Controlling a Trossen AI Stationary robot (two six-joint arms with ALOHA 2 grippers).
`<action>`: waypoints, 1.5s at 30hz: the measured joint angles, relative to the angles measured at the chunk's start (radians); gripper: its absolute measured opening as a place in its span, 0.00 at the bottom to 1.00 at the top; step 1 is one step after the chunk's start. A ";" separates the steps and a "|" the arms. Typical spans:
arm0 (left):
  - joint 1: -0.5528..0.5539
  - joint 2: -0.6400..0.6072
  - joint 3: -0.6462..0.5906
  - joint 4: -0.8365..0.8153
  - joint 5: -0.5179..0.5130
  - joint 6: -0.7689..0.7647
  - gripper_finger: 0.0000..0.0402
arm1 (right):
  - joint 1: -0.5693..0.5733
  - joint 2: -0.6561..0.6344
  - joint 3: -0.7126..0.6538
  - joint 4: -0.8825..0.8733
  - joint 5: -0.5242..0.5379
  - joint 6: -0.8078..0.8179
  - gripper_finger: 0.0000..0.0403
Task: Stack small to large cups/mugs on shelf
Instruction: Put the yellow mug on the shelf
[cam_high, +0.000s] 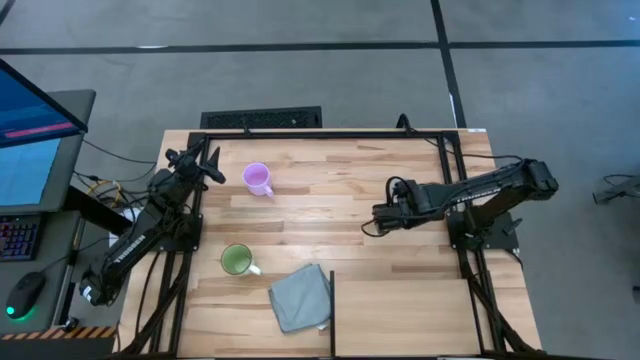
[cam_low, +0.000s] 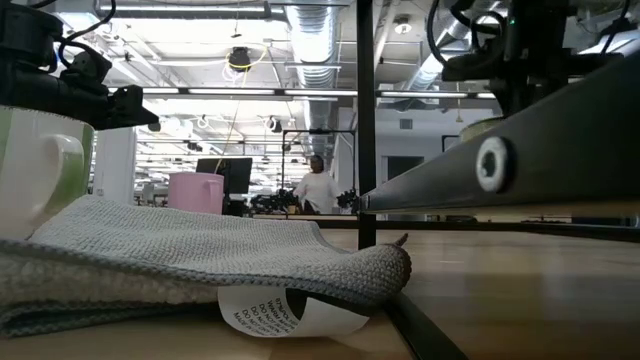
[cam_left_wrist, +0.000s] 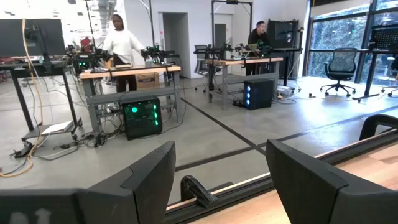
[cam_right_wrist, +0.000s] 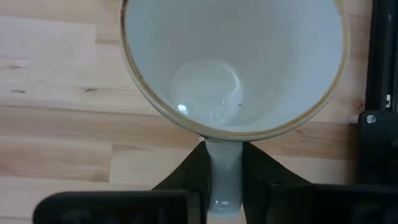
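High view. Lilac-purple handled mug (cam_high: 257, 178), upright on the pale wooden table (cam_high: 330, 215), toward the far left. Small green handled mug (cam_high: 237, 260), upright, nearer the front left, just beside a crumpled grey-blue cloth (cam_high: 301, 297). Left gripper (cam_high: 214, 174) waits at the table's left edge, just beside the lilac mug and not touching it. Right gripper (cam_high: 377, 222) reaches over the table's middle-right, well apart from both mugs. The cream mug is not discernible here, likely hidden under the right arm.

Low view. The cloth fills the foreground with a printed label (cam_low: 290, 308) tucked beneath. The green mug (cam_low: 40, 165) stands behind it at left, the lilac mug (cam_low: 196, 192) farther back. No shelf can be identified with certainty.

Left wrist view. Two dark fingers (cam_left_wrist: 149, 177) spread wide, nothing between them; beyond is a room with a standing person (cam_left_wrist: 120, 43).

Right wrist view. Pale cream-white mug (cam_right_wrist: 233, 62), mouth facing the camera, empty. The right gripper's fingers (cam_right_wrist: 186, 174) are pinched on its handle (cam_right_wrist: 224, 171), so the mug hangs straight ahead of the jaws, over bare wood. Holding by the handle probably leaves the rim and bowl clear, since as the largest it takes the others.
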 joint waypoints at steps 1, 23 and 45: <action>0.000 0.000 0.000 0.000 0.000 0.000 0.60 | 0.000 0.000 0.008 -0.004 0.000 -0.008 0.18; 0.000 0.000 0.000 0.008 -0.002 0.033 0.60 | 0.226 -0.001 0.130 -0.086 -0.055 0.279 0.18; 0.000 0.000 0.000 0.002 -0.001 0.006 0.60 | 0.567 -0.001 0.130 0.062 -0.160 0.707 0.18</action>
